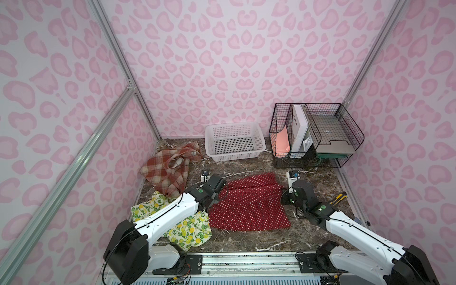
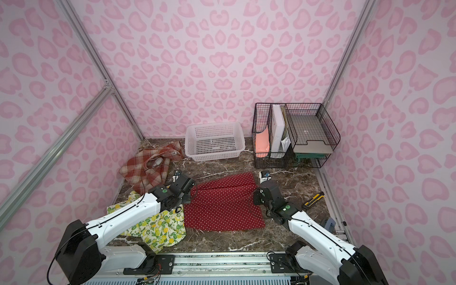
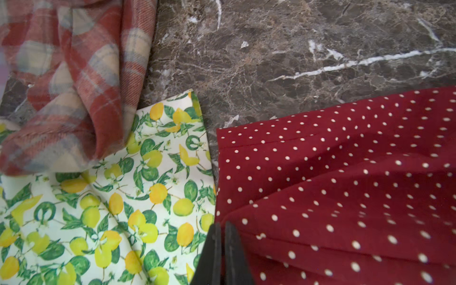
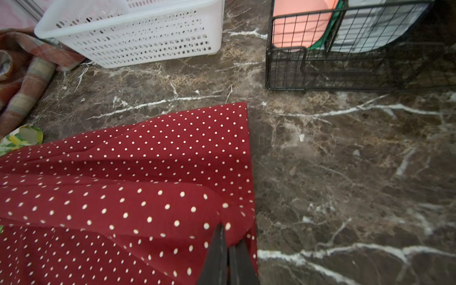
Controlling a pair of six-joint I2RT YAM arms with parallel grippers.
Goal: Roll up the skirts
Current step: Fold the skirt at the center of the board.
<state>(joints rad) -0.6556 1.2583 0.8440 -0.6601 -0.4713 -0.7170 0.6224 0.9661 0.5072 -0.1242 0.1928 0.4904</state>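
The red polka-dot skirt (image 1: 249,207) (image 2: 222,204) lies spread in the middle of the marble table, with raised folds across its far half. My left gripper (image 3: 222,227) is shut on its left edge, right beside the lemon-print skirt (image 3: 98,209) (image 1: 190,229). At the opposite edge my right gripper (image 4: 228,234) is shut on a pinched fold of the same red skirt (image 4: 123,185). The plaid skirt (image 1: 167,170) (image 3: 61,74) lies crumpled at the far left, overlapping the lemon one. In both top views the wrists hide the fingertips.
A white lattice basket (image 1: 234,154) (image 4: 133,49) stands at the back centre. A black wire rack (image 1: 315,133) with folders and trays fills the back right corner. A yellow-black utility knife (image 1: 338,198) lies to the right of the right arm. Pink walls enclose three sides.
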